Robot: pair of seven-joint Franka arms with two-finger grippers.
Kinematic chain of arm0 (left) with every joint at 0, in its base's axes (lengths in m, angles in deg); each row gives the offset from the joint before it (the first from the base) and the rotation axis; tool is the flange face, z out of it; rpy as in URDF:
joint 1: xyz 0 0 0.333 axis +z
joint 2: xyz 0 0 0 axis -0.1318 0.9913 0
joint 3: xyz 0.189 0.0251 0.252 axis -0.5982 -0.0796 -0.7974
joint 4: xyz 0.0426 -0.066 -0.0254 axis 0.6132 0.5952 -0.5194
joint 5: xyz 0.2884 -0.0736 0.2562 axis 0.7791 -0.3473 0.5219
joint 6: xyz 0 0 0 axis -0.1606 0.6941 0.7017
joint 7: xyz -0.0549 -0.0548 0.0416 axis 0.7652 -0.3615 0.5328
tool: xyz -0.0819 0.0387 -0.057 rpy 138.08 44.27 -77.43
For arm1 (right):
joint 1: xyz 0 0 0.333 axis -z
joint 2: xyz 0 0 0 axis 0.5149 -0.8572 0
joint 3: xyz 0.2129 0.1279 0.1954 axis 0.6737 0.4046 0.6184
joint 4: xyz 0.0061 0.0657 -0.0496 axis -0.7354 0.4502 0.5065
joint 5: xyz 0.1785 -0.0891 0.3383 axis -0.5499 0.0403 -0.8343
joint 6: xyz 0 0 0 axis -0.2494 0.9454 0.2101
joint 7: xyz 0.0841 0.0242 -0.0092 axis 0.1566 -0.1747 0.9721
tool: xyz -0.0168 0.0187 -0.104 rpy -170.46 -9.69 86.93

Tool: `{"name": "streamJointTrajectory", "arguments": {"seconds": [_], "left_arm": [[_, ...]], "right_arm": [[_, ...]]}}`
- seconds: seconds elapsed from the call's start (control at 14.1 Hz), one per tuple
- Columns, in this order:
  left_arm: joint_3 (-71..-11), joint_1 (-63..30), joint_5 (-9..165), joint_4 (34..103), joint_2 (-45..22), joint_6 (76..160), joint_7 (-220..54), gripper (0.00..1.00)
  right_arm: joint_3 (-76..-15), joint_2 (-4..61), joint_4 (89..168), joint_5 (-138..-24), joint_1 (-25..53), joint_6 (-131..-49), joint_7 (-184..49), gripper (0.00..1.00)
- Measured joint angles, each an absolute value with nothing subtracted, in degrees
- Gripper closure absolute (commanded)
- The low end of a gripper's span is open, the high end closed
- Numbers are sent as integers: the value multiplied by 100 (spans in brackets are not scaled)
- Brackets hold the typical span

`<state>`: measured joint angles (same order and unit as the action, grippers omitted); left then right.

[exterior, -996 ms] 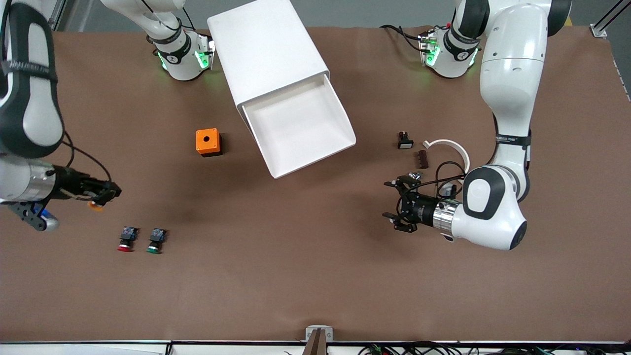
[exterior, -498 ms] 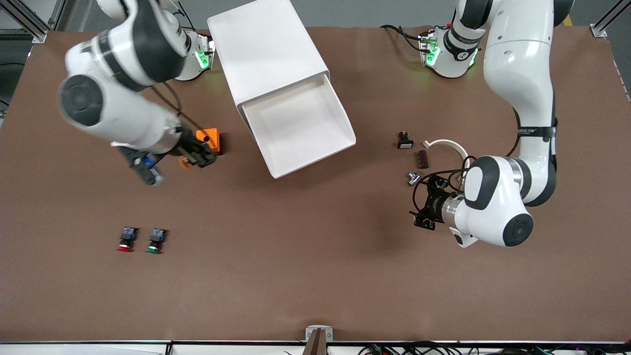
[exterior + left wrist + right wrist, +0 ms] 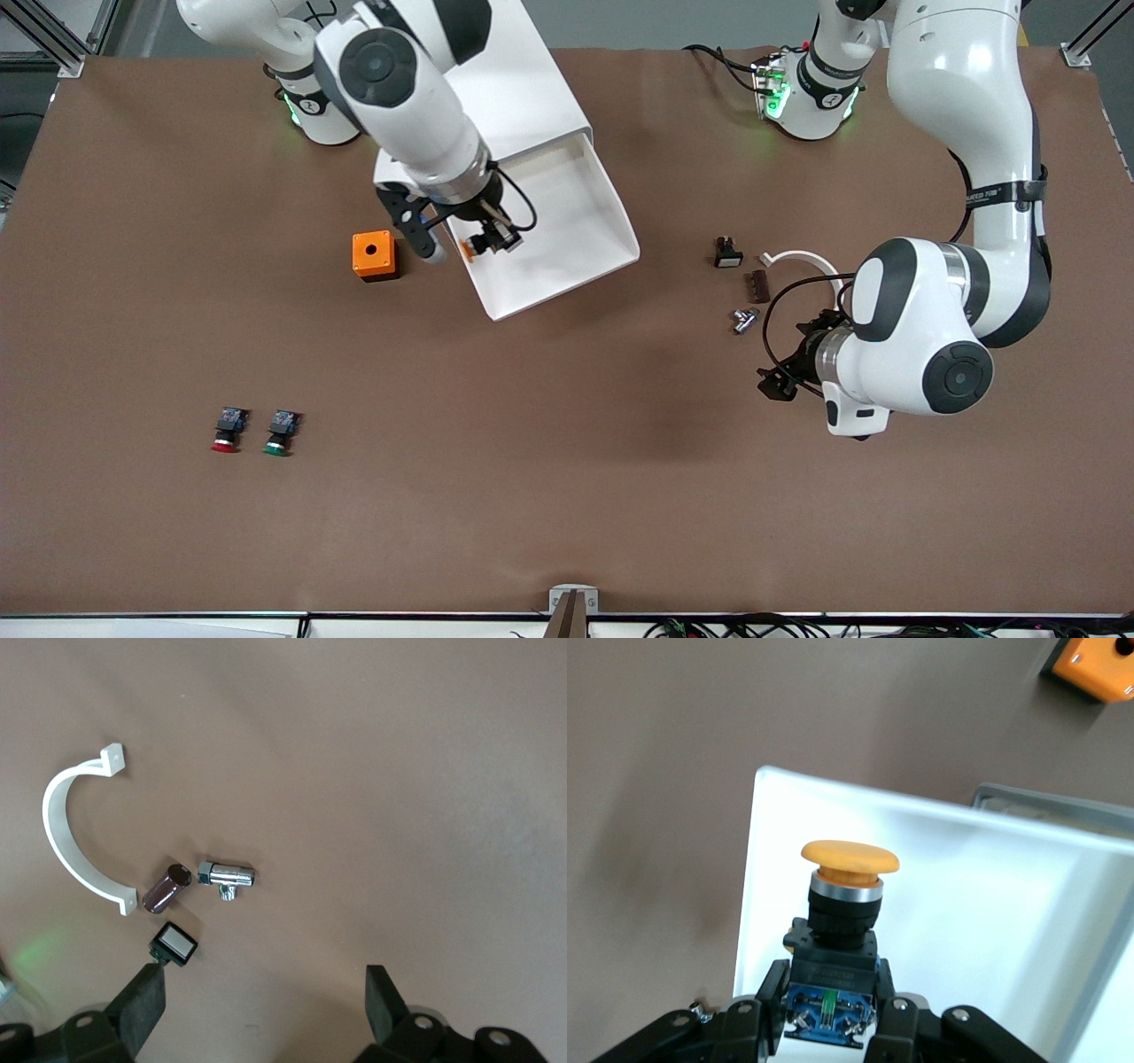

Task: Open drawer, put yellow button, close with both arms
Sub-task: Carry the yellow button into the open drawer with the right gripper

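Black fingertips (image 3: 775,988) of the right gripper (image 3: 490,241) are clamped on the black body of the yellow button (image 3: 843,904), a small push-button switch with a round yellow-orange cap and a bluish terminal end. In the front view the button (image 3: 469,251) hangs over the rim of the drawer (image 3: 567,226), a wide white tray pulled out from the top of the large white boxy cabinet (image 3: 483,84). The cap sits above the tray's edge toward the right arm's end of the table; the tray itself shows no contents. An orange square box with a round hole (image 3: 373,255) stands just beside the drawer on that same side.

The left gripper (image 3: 784,377) hangs over bare brown table (image 3: 567,496) with its fingers (image 3: 142,1005) spread apart and nothing between them. Near it lie a chrome fitting (image 3: 742,320), a dark brown cylinder (image 3: 759,285), a small black switch with a white face (image 3: 727,254) and a white curved clamp (image 3: 811,263).

A red-capped button (image 3: 227,430) and a green-capped button (image 3: 281,432) stand side by side, nearer to the front camera, toward the right arm's end. No legible writing is resolved on any part.
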<state>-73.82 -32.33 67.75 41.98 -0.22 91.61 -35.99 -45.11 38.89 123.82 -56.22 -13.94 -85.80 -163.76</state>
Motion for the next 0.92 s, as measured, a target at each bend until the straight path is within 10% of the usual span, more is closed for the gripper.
{"name": "streamJointTrajectory", "arguments": {"seconds": [0.78,0.92], "left_arm": [[-7323,-3402,6816,4255,50,10002,-6669,0],[-7310,-3428,6816,4257,74,10069,-6769,0]], "right_arm": [[-4530,3090,12375,-4944,-2115,-9440,-17211,99],[-4530,3016,12302,-4937,-2136,-9440,-17211,72]]}}
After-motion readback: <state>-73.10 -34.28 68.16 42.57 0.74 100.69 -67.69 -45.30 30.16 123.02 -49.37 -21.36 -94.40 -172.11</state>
